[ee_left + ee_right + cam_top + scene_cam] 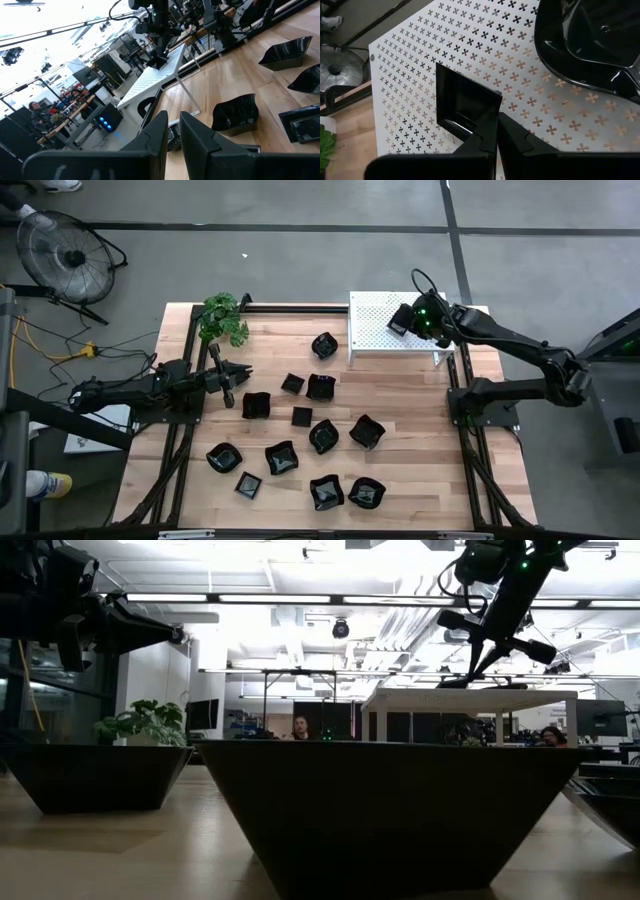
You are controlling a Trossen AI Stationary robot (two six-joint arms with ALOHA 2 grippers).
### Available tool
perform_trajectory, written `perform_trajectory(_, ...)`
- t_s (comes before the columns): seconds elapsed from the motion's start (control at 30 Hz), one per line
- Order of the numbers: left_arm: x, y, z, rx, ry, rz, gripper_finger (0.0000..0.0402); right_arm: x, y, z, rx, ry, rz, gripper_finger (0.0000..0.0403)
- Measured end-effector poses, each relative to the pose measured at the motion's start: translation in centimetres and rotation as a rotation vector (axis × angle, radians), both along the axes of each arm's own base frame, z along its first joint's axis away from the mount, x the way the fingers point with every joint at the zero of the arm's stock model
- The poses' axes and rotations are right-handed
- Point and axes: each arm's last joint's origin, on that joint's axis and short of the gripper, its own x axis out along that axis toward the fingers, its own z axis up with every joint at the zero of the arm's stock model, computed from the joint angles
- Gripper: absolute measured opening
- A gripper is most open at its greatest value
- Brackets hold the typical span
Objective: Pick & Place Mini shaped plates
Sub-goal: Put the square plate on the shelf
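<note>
While your right gripper (492, 131) hangs over the white perforated rack (375, 330) at the table's 1 o'clock corner, its fingers are pressed fully together on the rim of a small square black plate (465, 102), which stands on edge above the rack's cross-shaped holes. Just beside it on the rack, a larger rounded glossy black dish (585, 42) sits apart from the gripper in the right wrist view. Your left gripper (236, 376) waits at the table's 9 o'clock edge, fingers (197, 137) nearly together with only a narrow slot between them and nothing in that slot. The other mini shaped plates (322, 435) are scattered on the wooden table (420, 460) from the centre down toward 6 o'clock: one plate (324, 345) lies just off the rack's 9 o'clock side, one (256, 406) sits near the left gripper at its 3 o'clock, and a loose cluster fills the lower half. A potted green plant (225, 318) stands at 11 o'clock, close to the left arm's far side. A floor fan (60, 255) stands off the table beyond 10 o'clock. In the low view a dark plate (390, 815) fills the foreground and blocks most of the tabletop; people are seated at desks in the room behind.
</note>
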Motion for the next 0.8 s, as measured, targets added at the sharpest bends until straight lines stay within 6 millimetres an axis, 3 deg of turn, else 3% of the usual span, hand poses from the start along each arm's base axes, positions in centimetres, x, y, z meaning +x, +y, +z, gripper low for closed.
perform_trajectory(0.4, 0.0, 0.0, 0.0, 0.0, 0.0, 0.0, 0.0046, 0.0, 0.0, 0.0, -0.002, 0.003, 0.004, 0.0005)
perform_trajectory(0.8, 0.0, 0.0, 0.0, 0.0, 0.0, 0.0, 0.0046, -0.05, 0.03, 0.03, -0.007, 0.011, 0.013, 0.0096)
